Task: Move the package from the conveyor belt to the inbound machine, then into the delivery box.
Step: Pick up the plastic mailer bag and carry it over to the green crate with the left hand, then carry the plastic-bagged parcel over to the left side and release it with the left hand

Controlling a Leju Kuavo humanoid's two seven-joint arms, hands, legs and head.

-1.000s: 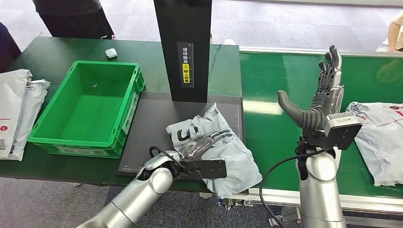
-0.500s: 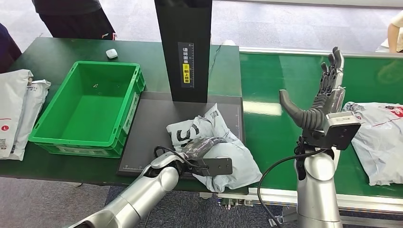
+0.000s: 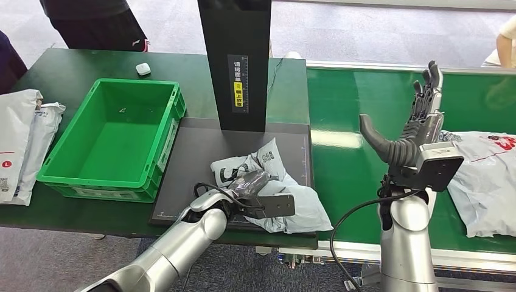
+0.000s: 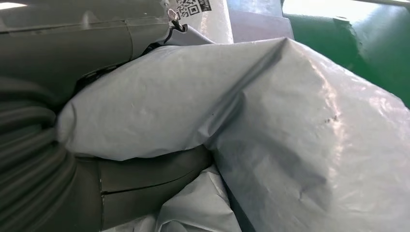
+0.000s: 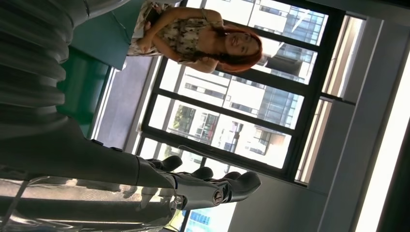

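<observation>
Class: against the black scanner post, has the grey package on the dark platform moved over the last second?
Yes. The grey package, gripped by the left hand, has bunched and shifted slightly toward the green bin.

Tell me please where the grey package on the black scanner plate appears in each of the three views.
Head view: the grey package lies on the black plate, lower centre, under the left hand.
Left wrist view: it takes up most of the picture, held in the fingers.
Right wrist view: not in it.
Shared landmark: the green conveyor belt.
</observation>
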